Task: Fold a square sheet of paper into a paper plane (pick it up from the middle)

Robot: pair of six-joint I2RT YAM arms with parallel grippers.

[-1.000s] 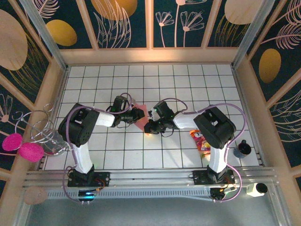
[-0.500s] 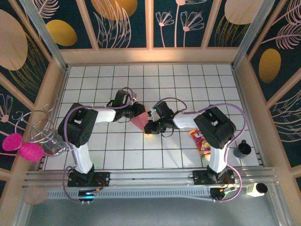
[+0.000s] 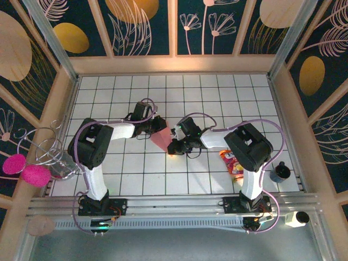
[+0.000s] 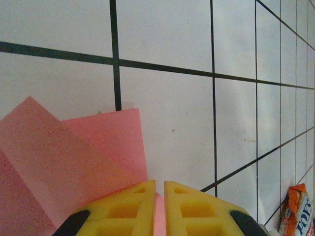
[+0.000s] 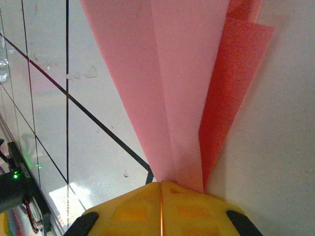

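While shut, right claw (image 5: pixel 161 187) on paper (image 5: pixel 162 73)

Sheet of paper (image 5: pixel 162 73): thin, matte salmon-pink, fine fibrous grain. Table (image 4: pixel 172 39): smooth white tiles, slight sheen. Snack packet (image 3: pixel 231 162): glossy crinkled plastic film.

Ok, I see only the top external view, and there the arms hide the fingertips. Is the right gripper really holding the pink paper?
Observer: Yes. In the right wrist view the right gripper is shut on the paper; folded layers fan out from between its yellow fingers.
Operator: And the other arm?
Observer: The left gripper is over it, not gripping it. In the left wrist view a thin pink strip shows in the narrow gap between its fingers.
Operator: How many layers are there?
Observer: I cannot count exactly, but the right wrist view shows at least three, the rightmost a deeper red.
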